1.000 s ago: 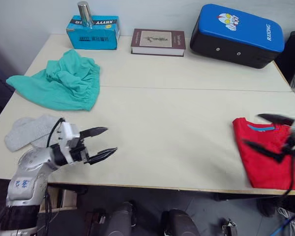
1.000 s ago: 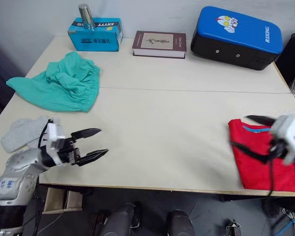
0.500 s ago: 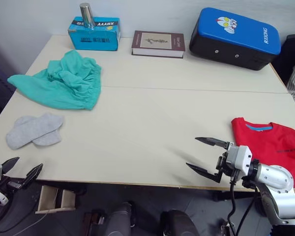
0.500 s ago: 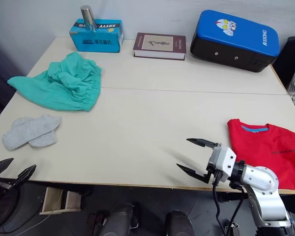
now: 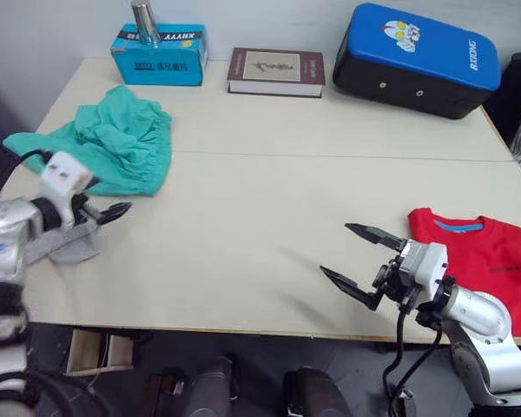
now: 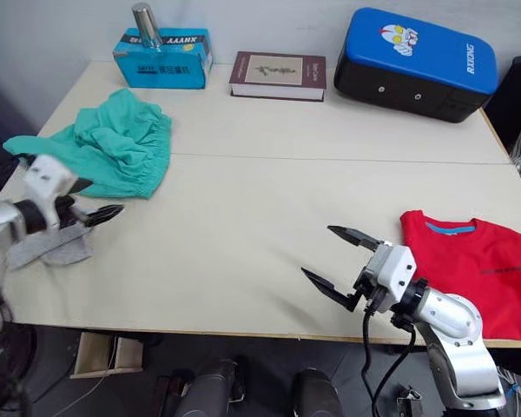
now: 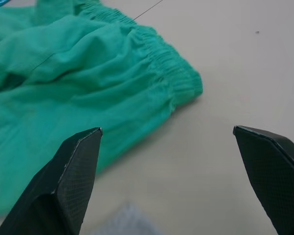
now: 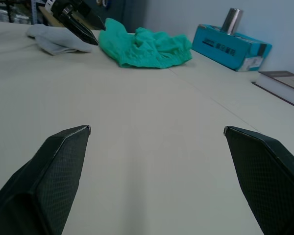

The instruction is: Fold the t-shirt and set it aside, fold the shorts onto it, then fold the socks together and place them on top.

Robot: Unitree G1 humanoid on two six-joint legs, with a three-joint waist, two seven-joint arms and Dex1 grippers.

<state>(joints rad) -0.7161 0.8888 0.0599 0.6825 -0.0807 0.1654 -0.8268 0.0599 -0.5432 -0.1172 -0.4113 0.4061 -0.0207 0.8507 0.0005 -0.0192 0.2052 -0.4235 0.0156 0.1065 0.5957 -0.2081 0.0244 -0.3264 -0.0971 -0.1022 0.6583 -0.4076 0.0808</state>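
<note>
A: T-shirt [image 6: 473, 269] first, biggest item. Red, lying at the right near edge of the worktop [image 6: 269, 174], looks already folded flat, collar with the blue strip facing the far side. Soft, light, floppy; nothing stiff in it. I'd say leave it; if moved, pinch a folded edge so the layers stay together.

B: Shorts?

A: Shorts [image 5: 113, 143] are teal, bunched up on the left far part of the worktop, elastic waistband toward the centre. Light and limp, but the gathered waistband is the thickest bit, so probably the best place to pinch. Likely needs spreading before any fold.

B: And the socks?

A: Socks [image 6: 56, 246] are grey, at the left near edge, just in front of the shorts, partly under the left gripper. Tiny, soft, thin. Easy to miss against the surface, so grab at a cuff or toe and press down into the worktop.

B: Arms?

A: Right gripper [image 6: 339, 265] hangs low over bare worktop, left of the t-shirt and apart from it, fingers spread wide, holding nothing, pointing toward the left side. Left gripper [image 5: 104, 215] sits over the socks, forearm coming in from the left edge, tips aimed at the worktop's middle. Left wrist view shows its fingers [image 7: 76, 166] wide apart, empty, the waistband of the shorts between them further off.
</note>
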